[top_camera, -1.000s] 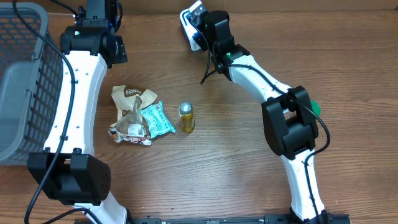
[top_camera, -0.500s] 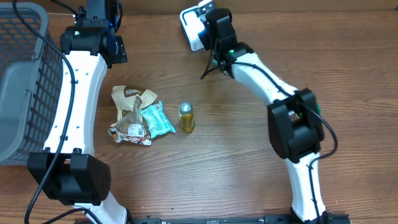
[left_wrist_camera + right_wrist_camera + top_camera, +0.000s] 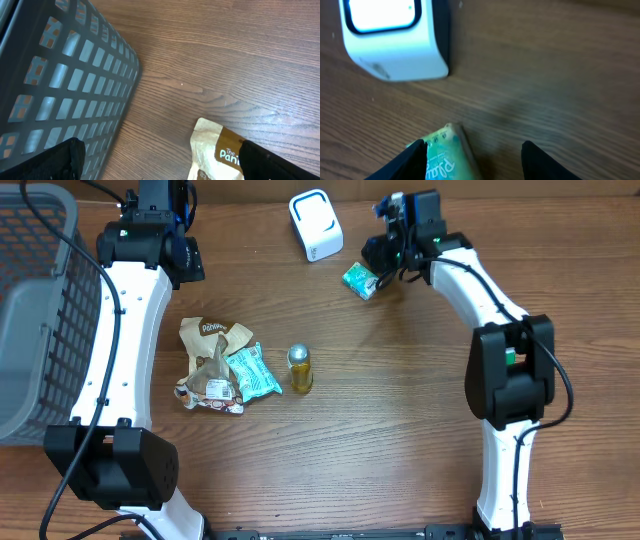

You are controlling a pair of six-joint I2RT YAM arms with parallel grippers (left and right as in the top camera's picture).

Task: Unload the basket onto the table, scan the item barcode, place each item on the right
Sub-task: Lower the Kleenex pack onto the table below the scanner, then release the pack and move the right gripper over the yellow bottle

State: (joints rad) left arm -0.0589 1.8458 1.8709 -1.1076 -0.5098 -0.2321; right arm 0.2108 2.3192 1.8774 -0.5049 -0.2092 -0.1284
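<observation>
We swung our right gripper off the scanner, jaws parted, green packet on the wooden table; left gripper spread wide.

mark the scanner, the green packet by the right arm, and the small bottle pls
scanner (image 3: 316,225), overhead view, on its white top face.
green packet (image 3: 358,280), overhead view, middle of the wrapper.
bottle (image 3: 300,375), overhead view, on its yellow body below the cap.

one white scanner, one grey basket, one yellow bottle, one brown snack bag, one teal packet, another teal packet, so two.
</observation>
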